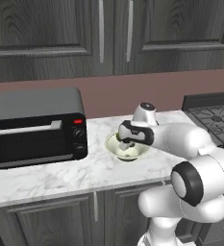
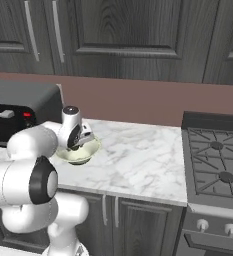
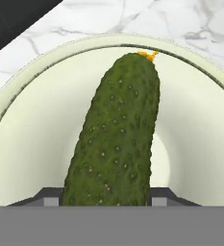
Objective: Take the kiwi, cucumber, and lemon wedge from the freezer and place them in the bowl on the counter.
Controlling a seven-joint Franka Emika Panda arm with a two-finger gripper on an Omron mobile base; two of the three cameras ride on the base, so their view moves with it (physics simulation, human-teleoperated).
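**Setting the cucumber down in the bowl**

My gripper (image 1: 128,144) hangs low over the bowl (image 1: 114,148), which sits on the counter (image 1: 51,175) just beside the toaster oven (image 1: 36,127) and well left of the stove (image 2: 215,160). In the hand view the cucumber (image 3: 117,139) runs lengthwise from between my fingertips out across the bowl's pale hollow, its yellow-tipped end reaching nearly to the far rim. My fingers stand partly open, pressed on its two sides, so I judge I have it held.

To do this well, I should lower until the far end rests on the bowl's floor, then part my fingers slowly. The piece is nearly as long as the bowl is wide, so dropping it from height could bounce it over the rim. I would lift straight up afterwards, without dragging the bumpy skin.

I cannot see any kiwi or lemon wedge in the bowl.
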